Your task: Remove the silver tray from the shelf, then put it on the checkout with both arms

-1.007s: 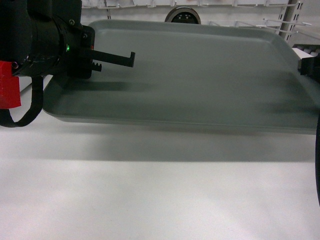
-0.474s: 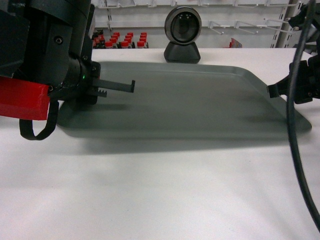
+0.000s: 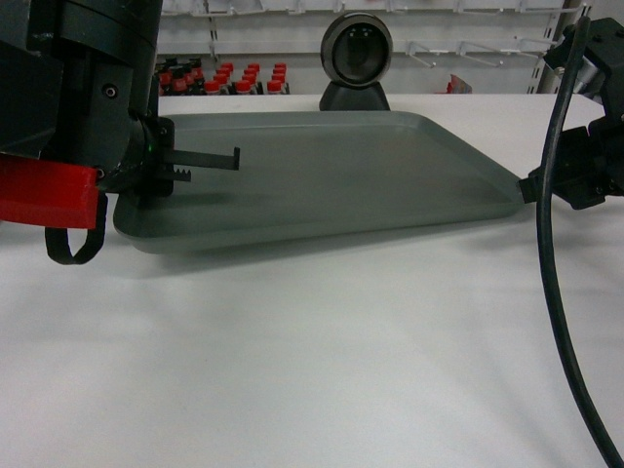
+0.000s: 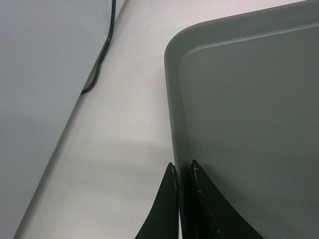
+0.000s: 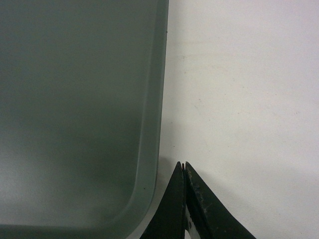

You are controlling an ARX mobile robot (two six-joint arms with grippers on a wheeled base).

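Note:
The silver tray [image 3: 341, 175] lies on the white checkout [image 3: 312, 370], in front of the round dark-lensed device [image 3: 357, 58]. My left gripper [image 3: 200, 166] is shut on the tray's left rim. In the left wrist view its fingers [image 4: 182, 167] straddle that rim of the tray [image 4: 249, 99], one inside and one outside. My right gripper [image 3: 531, 185] sits just off the tray's right corner. In the right wrist view it [image 5: 183, 164] is shut on nothing, over bare counter [image 5: 239, 74] beside the tray's rim [image 5: 154, 124]. The shelf is in view behind the counter.
Rows of red-capped bottles [image 3: 224, 78] stand on racks behind the counter. My right arm's black cable [image 3: 551, 253] hangs down the right side. A thin cable [image 4: 99, 64] runs along a grey panel [image 4: 40, 74] left of the tray.
The tray has come down onto the counter and shifted left. Its right end, held by my right gripper a moment ago, now lies free of it. My left gripper keeps its hold.

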